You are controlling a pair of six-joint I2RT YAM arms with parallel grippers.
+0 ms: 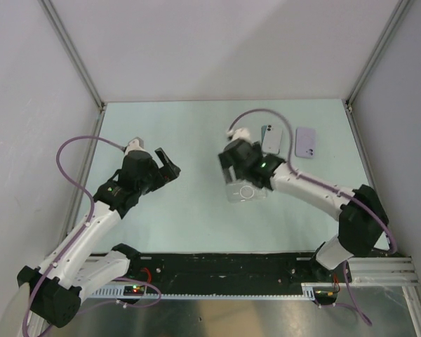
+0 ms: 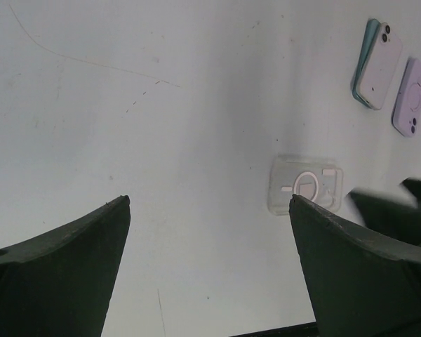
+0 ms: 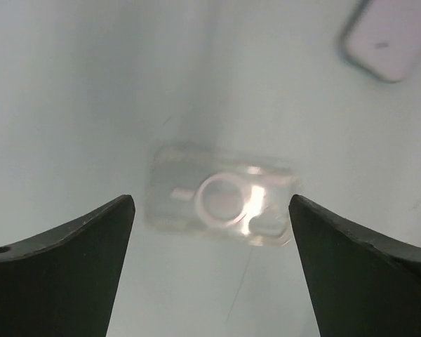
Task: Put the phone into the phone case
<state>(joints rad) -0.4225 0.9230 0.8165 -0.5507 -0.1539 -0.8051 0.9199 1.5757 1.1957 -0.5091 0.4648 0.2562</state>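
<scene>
Lavender-pale, back up, the phone (image 1: 271, 139) lies at 1 o'clock on the bench (image 1: 196, 126), camera block at a far corner. Your left wrist view shows the teal piece (image 2: 359, 70) beneath it. A deeper purple phone-shaped piece (image 1: 306, 142) sits just beside it at 3 o'clock. At 7 o'clock from the phone, the clear phone case (image 1: 245, 191) lies under your right gripper (image 3: 211, 199), arm stretched inward, jaws released wide. Your left gripper (image 1: 170, 163) hovers well apart at 9 o'clock, jaws spread, empty.
</scene>
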